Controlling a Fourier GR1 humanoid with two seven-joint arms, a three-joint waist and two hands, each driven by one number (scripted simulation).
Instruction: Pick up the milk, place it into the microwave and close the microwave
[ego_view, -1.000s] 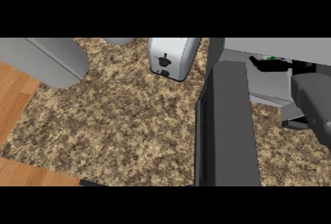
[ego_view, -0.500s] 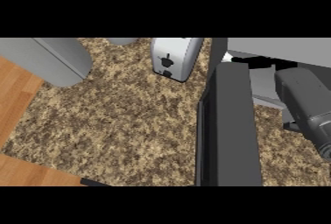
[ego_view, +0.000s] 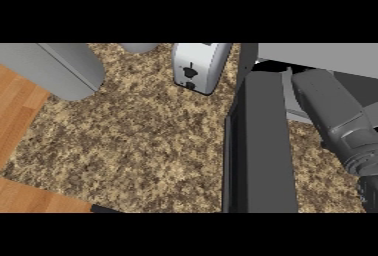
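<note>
In the head view, the right forearm (ego_view: 332, 112) reached into the microwave, right of its open door (ego_view: 258, 150) at the tabletop's (ego_view: 133, 145) right edge, its hand and the milk hidden, beside a toaster (ego_view: 198, 67).

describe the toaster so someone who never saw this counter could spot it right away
Start at the speckled brown granite counter that fills most of the head view, and follow it to its far edge. There, just left of the tall dark open microwave door, stands the toaster. It is the only small silver box, with black controls on the end that faces the robot.
</note>
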